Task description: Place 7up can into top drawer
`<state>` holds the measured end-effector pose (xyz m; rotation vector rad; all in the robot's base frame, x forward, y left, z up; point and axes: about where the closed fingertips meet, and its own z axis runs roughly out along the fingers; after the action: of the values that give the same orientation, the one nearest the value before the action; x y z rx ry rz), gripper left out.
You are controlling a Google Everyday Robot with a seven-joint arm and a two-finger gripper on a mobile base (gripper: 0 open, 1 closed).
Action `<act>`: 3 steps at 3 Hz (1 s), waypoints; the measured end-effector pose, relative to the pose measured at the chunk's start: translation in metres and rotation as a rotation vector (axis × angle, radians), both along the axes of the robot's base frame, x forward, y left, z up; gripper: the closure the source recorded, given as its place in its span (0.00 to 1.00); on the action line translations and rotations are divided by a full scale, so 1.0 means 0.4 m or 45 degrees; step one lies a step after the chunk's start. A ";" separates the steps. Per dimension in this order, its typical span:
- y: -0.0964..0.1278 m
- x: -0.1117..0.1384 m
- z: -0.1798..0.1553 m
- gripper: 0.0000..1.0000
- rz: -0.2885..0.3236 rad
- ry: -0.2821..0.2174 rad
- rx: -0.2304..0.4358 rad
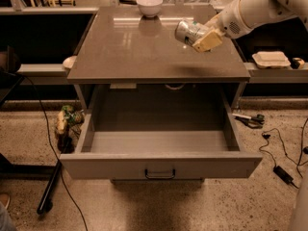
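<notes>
One can (186,31) lies on its side in my pincer (201,38), which is clenched on it in the air above the tabletop (125,52); the drawer (161,165) below stands pulled out, and a white bowl (149,5) sits well apart at the tabletop's back edge

The white, rounded robot arm (260,6) reaches in from the upper right corner, sloping down and to the left. Its wrist ends in the beige two-finger pincer (197,36), which hangs in the air above the right part of the grey-brown desk (144,57). The fingers clamp a small silvery 7up can (186,31), held tilted on its side.
</notes>
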<state>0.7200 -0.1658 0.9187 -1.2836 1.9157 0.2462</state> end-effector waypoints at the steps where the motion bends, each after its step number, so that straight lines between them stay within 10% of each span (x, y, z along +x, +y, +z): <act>1: 0.014 -0.007 -0.009 1.00 0.019 0.004 0.011; 3: 0.028 -0.175 -0.021 1.00 0.016 -0.020 0.002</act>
<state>0.6499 -0.1547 0.9104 -1.2932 1.8943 0.2439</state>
